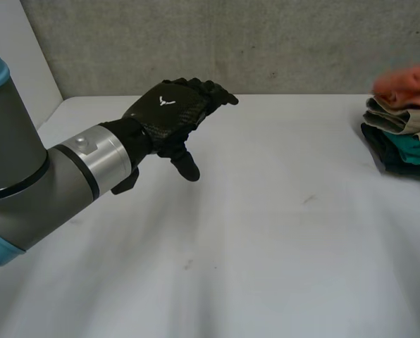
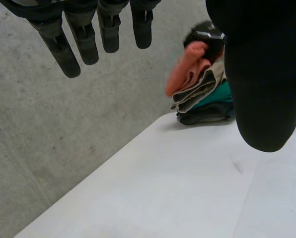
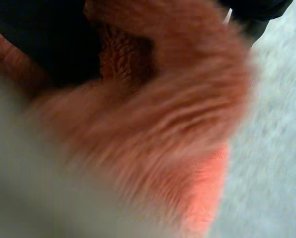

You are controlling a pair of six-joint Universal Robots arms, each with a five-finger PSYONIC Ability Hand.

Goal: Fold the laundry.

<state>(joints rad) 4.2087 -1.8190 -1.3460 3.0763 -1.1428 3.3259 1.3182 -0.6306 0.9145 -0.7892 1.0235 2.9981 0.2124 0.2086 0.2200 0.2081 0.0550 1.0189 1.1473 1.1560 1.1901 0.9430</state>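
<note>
so the laundry is a stack (image 1: 402, 130) parked far off on the robot's right side of the surface (image 1: 266, 239), close to the concrete wall (image 1: 266, 42); orange cloth (image 1: 406, 84) on top, then a beige cloth (image 1: 400, 118), a teal cloth (image 1: 418, 149) and a dark cloth (image 1: 387, 151) at the bottom; the right hand (image 2: 207, 35) sits on top and looks clamped on a bunch of the orange fluff, which bulges right under its palm in the right wrist view; biggest risk imo is the pull dragging the beige layer along or toppling the whole pile, since nothing pins the lower layers; a shallow pinch could also just slip out of that fuzzy fabric; the left hand (image 1: 169, 111) hovers well apart over bare surface, fingers loose and holding nothing, so it's no help steadying; nothing else stands in the way, plenty of bare surface to spread the cloth on.
</note>
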